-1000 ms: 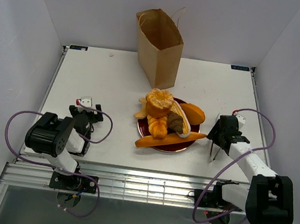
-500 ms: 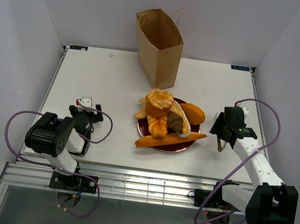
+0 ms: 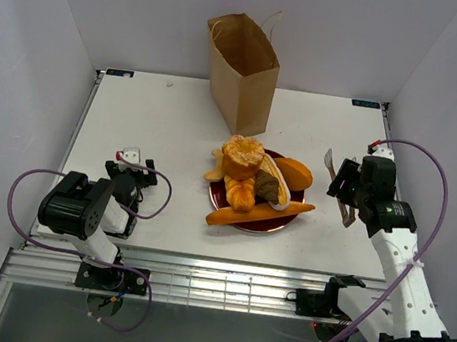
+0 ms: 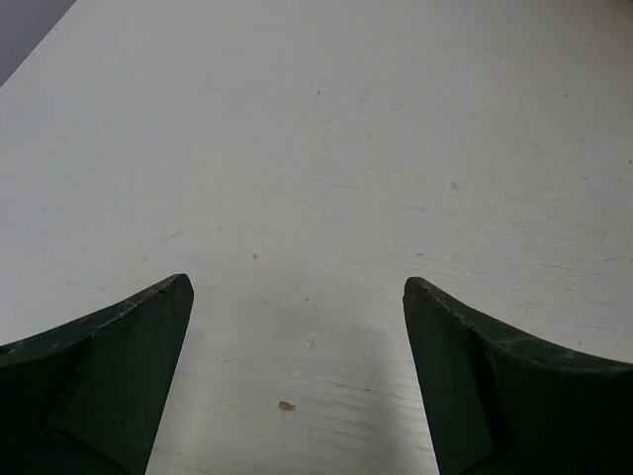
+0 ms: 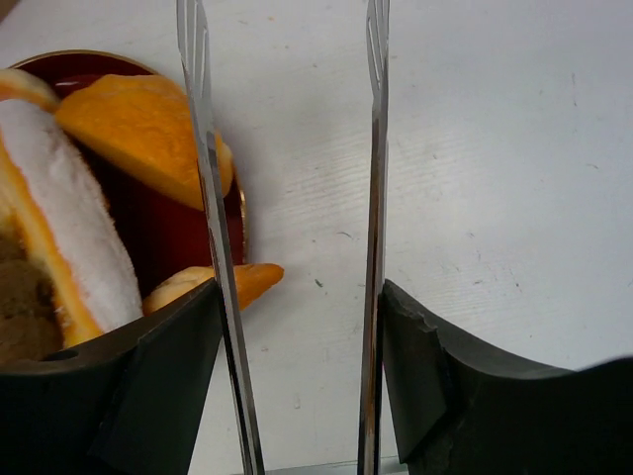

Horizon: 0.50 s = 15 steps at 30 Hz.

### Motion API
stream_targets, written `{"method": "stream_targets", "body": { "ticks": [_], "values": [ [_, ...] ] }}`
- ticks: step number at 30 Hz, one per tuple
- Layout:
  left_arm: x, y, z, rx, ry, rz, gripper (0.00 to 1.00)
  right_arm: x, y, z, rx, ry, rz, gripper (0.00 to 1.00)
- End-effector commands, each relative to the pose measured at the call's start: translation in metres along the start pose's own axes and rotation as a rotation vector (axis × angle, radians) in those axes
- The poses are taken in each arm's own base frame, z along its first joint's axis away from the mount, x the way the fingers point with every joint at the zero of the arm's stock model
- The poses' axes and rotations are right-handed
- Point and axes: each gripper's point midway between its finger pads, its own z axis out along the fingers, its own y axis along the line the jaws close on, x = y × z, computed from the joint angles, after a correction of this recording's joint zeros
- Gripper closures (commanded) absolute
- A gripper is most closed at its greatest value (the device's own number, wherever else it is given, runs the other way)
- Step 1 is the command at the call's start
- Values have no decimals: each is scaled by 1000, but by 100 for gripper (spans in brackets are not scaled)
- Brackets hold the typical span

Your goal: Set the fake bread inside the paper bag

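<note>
**Tongs held wide beside the bread plate**

The right gripper (image 5: pixel 302 297) clasps metal tongs (image 5: pixel 374 198), whose arms stand well apart with nothing between them, just right of the fake bread (image 3: pixel 252 183) heaped on a dark red plate (image 5: pixel 188 228). The paper bag (image 3: pixel 243 76) stands upright behind. The left gripper (image 4: pixel 297 297) gapes empty.

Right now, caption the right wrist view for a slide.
Right tool holds open tongs beside bread on a red plate.

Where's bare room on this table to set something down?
Bare: the wide stretch left of the bag down to the left claw, and the far right corner. Crowded: the plate of bread mid-table, tongs in the right claw beside it.
</note>
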Motion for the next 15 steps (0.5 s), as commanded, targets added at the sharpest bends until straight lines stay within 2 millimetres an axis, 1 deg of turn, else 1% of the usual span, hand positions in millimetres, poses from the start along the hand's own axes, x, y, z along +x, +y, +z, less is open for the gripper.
{"method": "stream_targets", "body": {
  "ticks": [1,3,4,6,7,9,13,14,15],
  "values": [
    [-33,-4,4,14,-121,-50,2,-32,36,-30,-195,-49,-66,34],
    [-34,-4,5,14,-123,-51,2,-39,45,-36,-238,-45,-93,34],
    [-34,-4,5,14,-124,-51,2,-43,56,-45,-300,-44,-106,34],
    [-34,-4,5,14,-124,-51,2,-47,67,-51,-352,-44,-118,34],
    [-34,-3,5,12,-124,-51,2,-49,76,-56,-402,-44,-125,34],
    [-34,-4,5,14,-123,-51,2,-49,87,-62,-455,-44,-138,35],
    [-34,-4,4,14,-123,-51,2,-46,108,-64,-524,-18,-174,35],
    [-34,-4,5,14,-124,-51,2,-48,113,-66,-538,-19,-177,35],
    [-34,-3,5,12,-124,-51,2,-45,121,-67,-557,-12,-192,35]
  ]
}}
